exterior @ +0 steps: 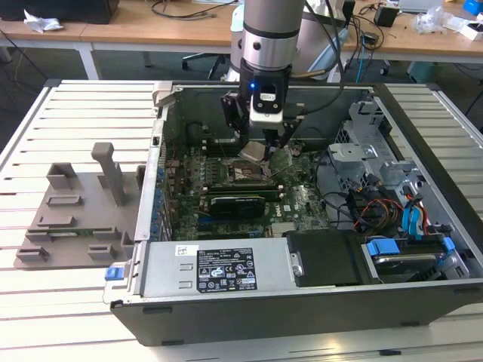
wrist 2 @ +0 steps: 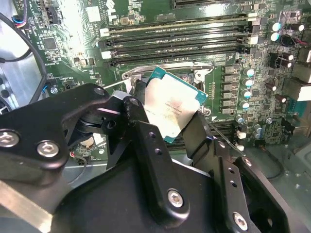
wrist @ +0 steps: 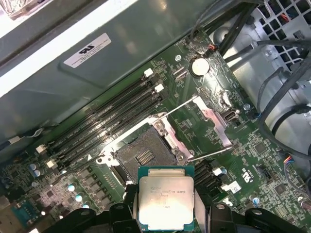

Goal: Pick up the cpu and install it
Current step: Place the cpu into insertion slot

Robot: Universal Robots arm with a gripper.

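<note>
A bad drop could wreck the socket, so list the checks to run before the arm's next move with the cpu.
1. Grip: the cpu is clamped at opposite edges between the gripper's jaws: ok.
2. Socket open, load plate swung back: ok.
3. Socket bed free of stray objects: ok.
4. Squareness: the cpu's edges sit skewed to the socket's in both wrist views: not ok.
5. Corner mark matched to the socket: cannot tell.
6. Cables lie off to the side of the socket: ok.
</note>
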